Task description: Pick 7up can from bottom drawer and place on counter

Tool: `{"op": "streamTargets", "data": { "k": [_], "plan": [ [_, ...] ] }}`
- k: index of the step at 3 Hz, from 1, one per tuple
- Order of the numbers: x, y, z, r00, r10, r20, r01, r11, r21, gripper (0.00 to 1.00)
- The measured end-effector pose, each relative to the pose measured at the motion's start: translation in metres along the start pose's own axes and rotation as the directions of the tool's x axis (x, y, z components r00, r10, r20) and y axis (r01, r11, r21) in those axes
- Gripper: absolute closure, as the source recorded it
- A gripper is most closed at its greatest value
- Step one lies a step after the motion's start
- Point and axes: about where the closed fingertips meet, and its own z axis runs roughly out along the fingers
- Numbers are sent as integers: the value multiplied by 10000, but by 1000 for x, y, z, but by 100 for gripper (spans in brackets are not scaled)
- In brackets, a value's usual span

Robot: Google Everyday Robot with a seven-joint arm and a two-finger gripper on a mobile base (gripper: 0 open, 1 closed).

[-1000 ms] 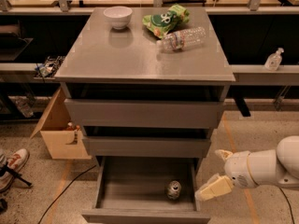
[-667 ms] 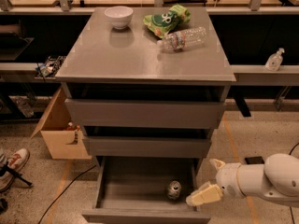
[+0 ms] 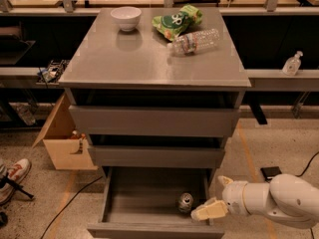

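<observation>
The 7up can [image 3: 185, 201] is standing upright at lower centre of the frame, inside the open bottom drawer [image 3: 134, 198]. The gripper [image 3: 208, 198] is hovering just right of it, jaws apart and holding nothing. Risk: a jaw striking the drawer's right wall or nudging the can, toppling it.

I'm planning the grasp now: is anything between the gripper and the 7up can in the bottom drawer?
Nothing visible stands between them. The gripper hangs at the right side of the open bottom drawer. The 7up can stands upright just to its left on the drawer floor, with only bare floor between them.
</observation>
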Motion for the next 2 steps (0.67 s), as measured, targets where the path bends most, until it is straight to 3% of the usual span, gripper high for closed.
{"op": "streamTargets", "data": {
  "k": [2],
  "plan": [
    [34,-26,47,9951,483,866,-525,9975,473,0]
  ]
}}
